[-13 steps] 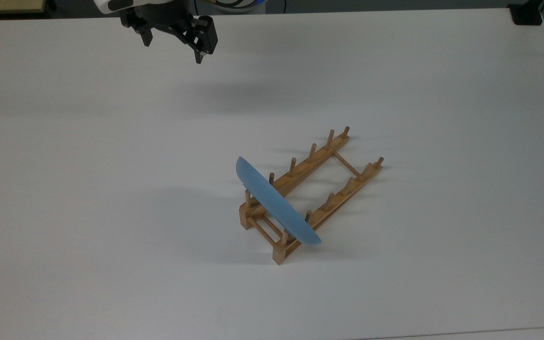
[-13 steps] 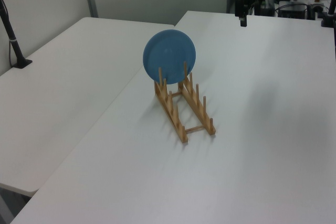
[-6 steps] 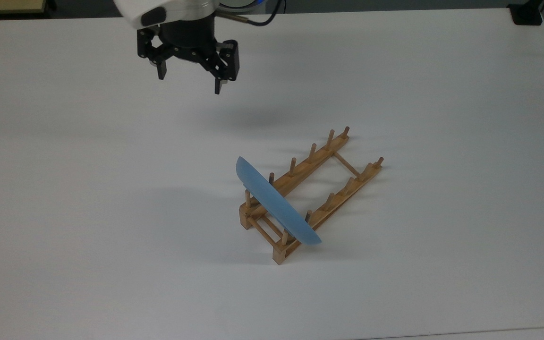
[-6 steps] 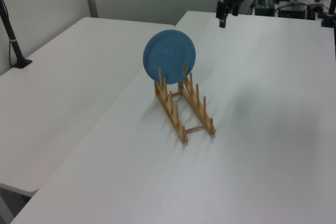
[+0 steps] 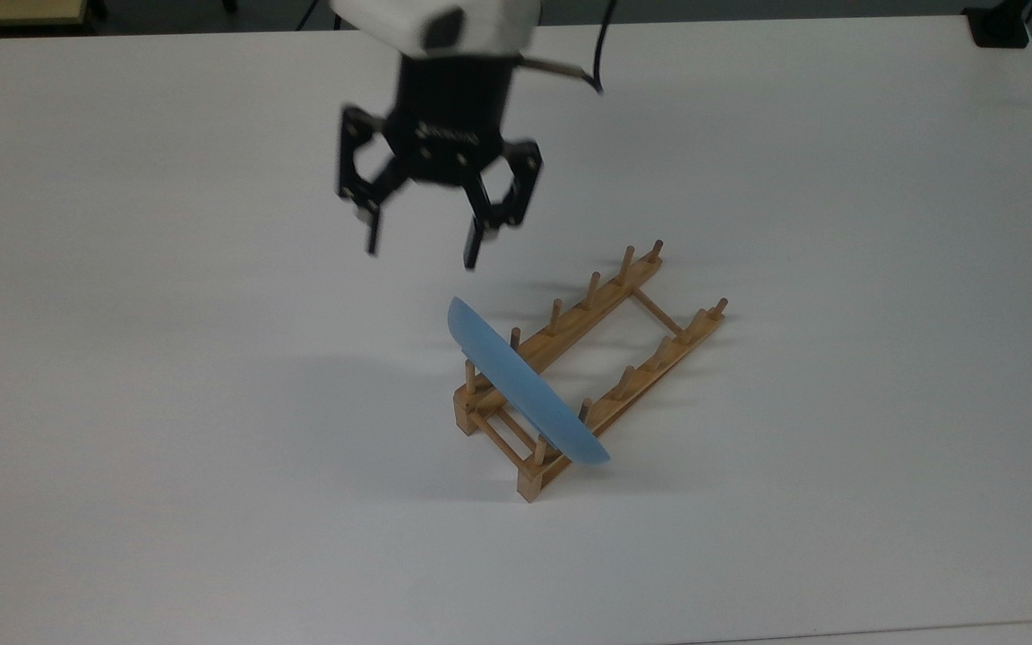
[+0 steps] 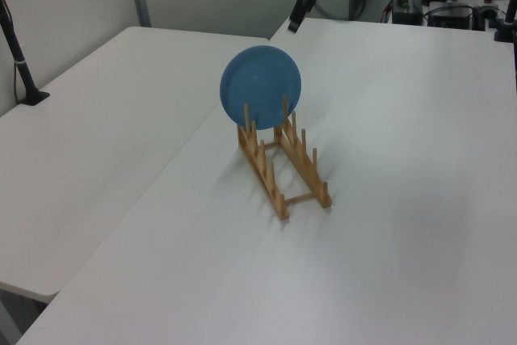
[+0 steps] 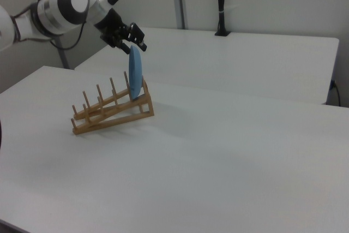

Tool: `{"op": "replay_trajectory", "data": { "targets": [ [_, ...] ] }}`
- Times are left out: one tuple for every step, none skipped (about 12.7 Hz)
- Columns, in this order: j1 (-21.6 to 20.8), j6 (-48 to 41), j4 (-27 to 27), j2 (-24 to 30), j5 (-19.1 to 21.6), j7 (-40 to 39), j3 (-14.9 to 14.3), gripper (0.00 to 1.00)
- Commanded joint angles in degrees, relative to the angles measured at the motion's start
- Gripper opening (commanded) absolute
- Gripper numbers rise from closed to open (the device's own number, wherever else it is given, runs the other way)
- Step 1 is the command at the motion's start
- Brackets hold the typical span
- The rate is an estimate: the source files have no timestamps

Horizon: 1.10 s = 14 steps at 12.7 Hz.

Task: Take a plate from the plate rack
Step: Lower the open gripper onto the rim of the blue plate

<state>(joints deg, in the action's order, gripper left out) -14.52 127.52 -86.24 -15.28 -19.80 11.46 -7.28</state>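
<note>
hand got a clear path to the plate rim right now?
Probably yes. The open hand hangs above and beside the plate, which stands upright in the rack with its top rim exposed.

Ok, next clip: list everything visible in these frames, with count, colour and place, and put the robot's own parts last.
plate: one, light blue, standing on edge in the plate rack's end slot, at the top view's lower left end of the rack.
plate rack: one, light wood, two pegged rails joined by crossbars, near the middle of the table.
table: white top, carrying the rack; a second white table sits alongside at the left view's left.
black post: one, standing on the far table in the right view.
gripper: one, black, open, in the air above the table near the plate's upper edge, holding nothing.
</note>
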Motion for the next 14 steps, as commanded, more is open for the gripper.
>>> {"op": "replay_trajectory", "data": {
  "targets": [
    [-2.27, 5.37, 3.26, -6.06, -5.16, -0.12, -0.89, 0.66],
    [-2.44, 5.64, 3.88, -7.03, -5.25, 0.05, -0.98, 0.64],
    [-2.7, 5.64, 4.14, -7.39, -5.25, 0.14, -1.07, 0.64],
    [-3.14, 5.73, 4.15, -7.48, -5.25, 0.06, -1.07, 0.64],
    [-3.49, 5.64, 4.23, -7.57, -5.25, 0.06, -1.07, 0.59],
    [-3.76, 5.64, 4.23, -7.48, -6.12, 0.06, -1.07, 0.48],
    [-3.85, 5.64, 4.23, -7.48, -7.18, 0.06, -0.89, 0.41],
    [-3.94, 5.64, 4.23, -7.48, -8.14, 0.06, -0.8, 0.32],
    [-3.94, 5.64, 4.15, -7.48, -8.85, 0.06, -0.72, 0.21],
    [-3.94, 5.73, 4.15, -7.48, -9.38, -0.03, -0.72, 0.12],
    [-3.94, 5.64, 4.15, -7.39, -10.34, -0.21, -0.72, 0.06],
    [-3.94, 5.64, 4.15, -7.39, -11.74, -0.12, -0.63, 0.0],
    [-3.94, 5.64, 4.06, -7.39, -12.71, -0.03, -0.63, 0.0],
    [-3.94, 5.64, 4.06, -7.22, -12.98, -0.03, -0.63, 0.0]
  ]
}}
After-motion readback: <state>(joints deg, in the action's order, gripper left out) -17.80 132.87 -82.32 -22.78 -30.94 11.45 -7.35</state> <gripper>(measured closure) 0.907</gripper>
